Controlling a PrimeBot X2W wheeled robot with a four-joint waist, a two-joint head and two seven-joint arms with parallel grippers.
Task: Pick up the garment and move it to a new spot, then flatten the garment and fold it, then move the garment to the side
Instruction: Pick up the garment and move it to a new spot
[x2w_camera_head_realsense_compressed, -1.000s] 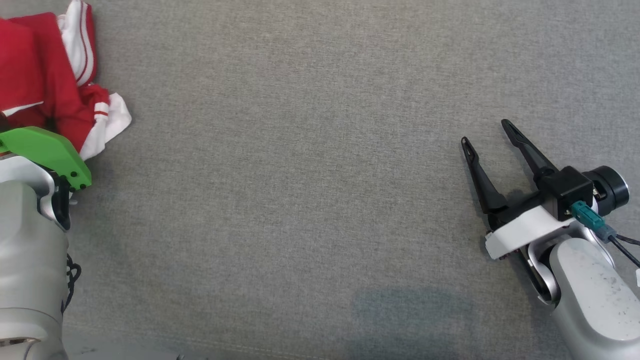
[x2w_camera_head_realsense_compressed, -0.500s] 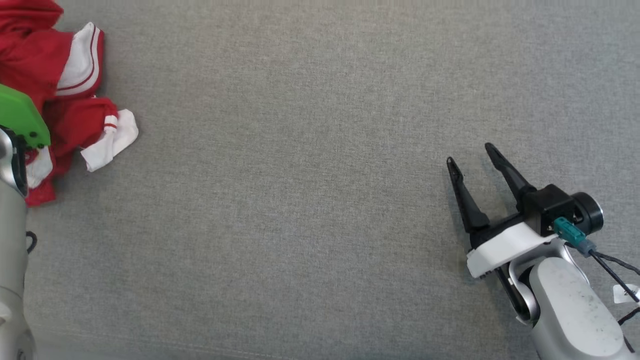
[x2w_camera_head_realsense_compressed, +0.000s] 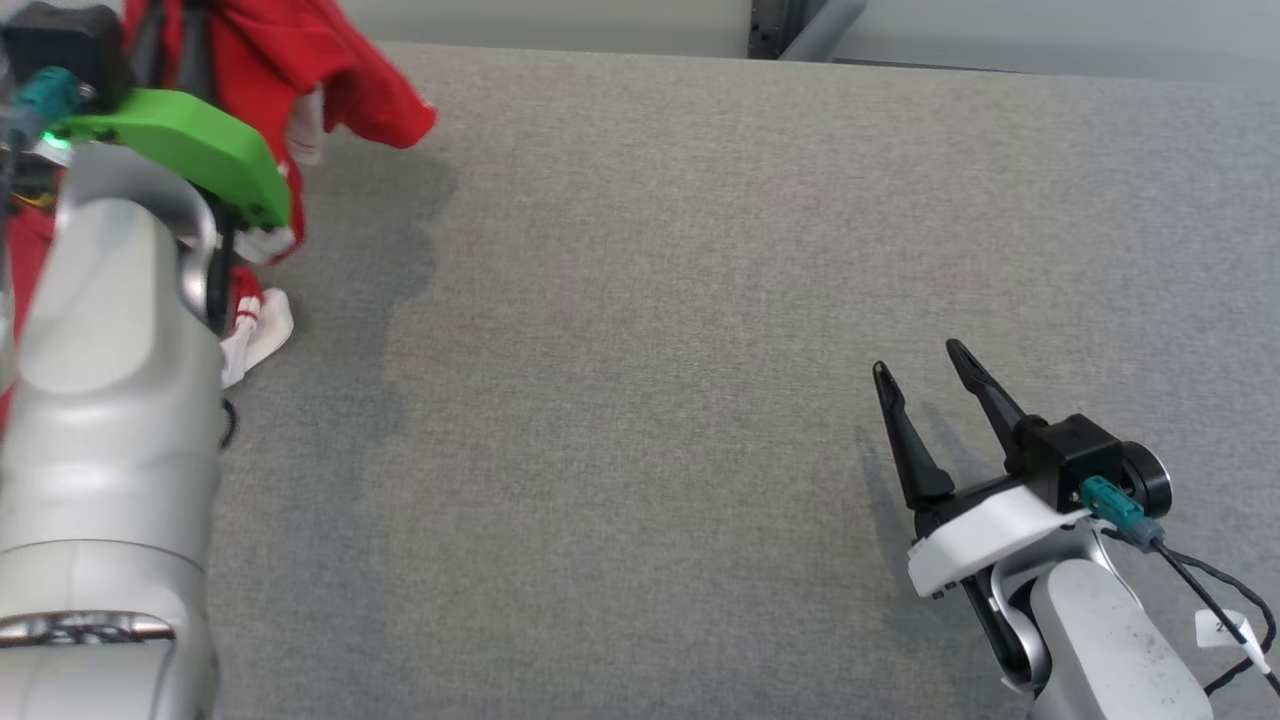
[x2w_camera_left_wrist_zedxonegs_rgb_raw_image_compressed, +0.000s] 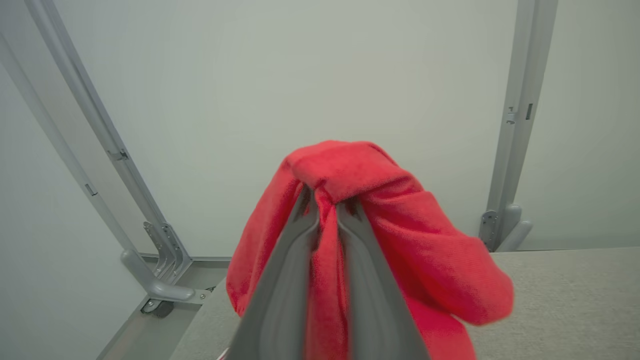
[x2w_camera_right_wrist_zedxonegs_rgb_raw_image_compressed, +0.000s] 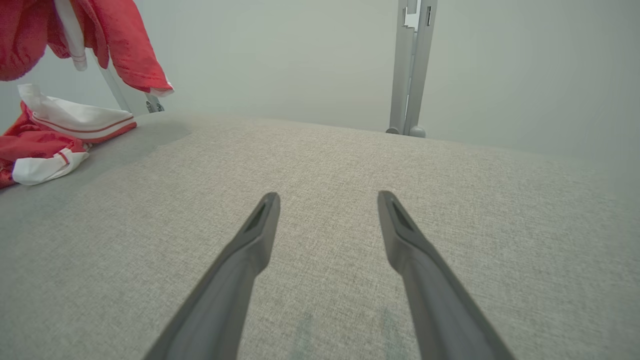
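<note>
The left gripper (x2w_camera_left_wrist_zedxonegs_rgb_raw_image_compressed: 325, 200) has closed on the red terry garment with white striped trim (x2w_camera_left_wrist_zedxonegs_rgb_raw_image_compressed: 400, 215) and raised it. The cloth now drapes over its fingertips, and lower folds seem to rest on the grey fabric tabletop (x2w_camera_head_realsense_compressed: 640, 400) beneath. The pickup looks secured, so carrying comes next. The right gripper (x2w_camera_head_realsense_compressed: 917, 357) sits open, well apart.

Broad stretch of grey cloth surface (x2w_camera_head_realsense_compressed: 640, 300) lay open between arms, passable from near edge to far edge. Far left corner was blocked: red and white garment (x2w_camera_head_realsense_compressed: 350, 90) hung from closed left gripper (x2w_camera_left_wrist_zedxonegs_rgb_raw_image_compressed: 325, 192), lower part heaped on surface beside left forearm (x2w_camera_head_realsense_compressed: 110, 400). Right gripper (x2w_camera_head_realsense_compressed: 916, 357), fingers apart, took up near right. Metal post (x2w_camera_right_wrist_zedxonegs_rgb_raw_image_compressed: 411, 65) and wall (x2w_camera_right_wrist_zedxonegs_rgb_raw_image_compressed: 500, 75) bounded far edge.
</note>
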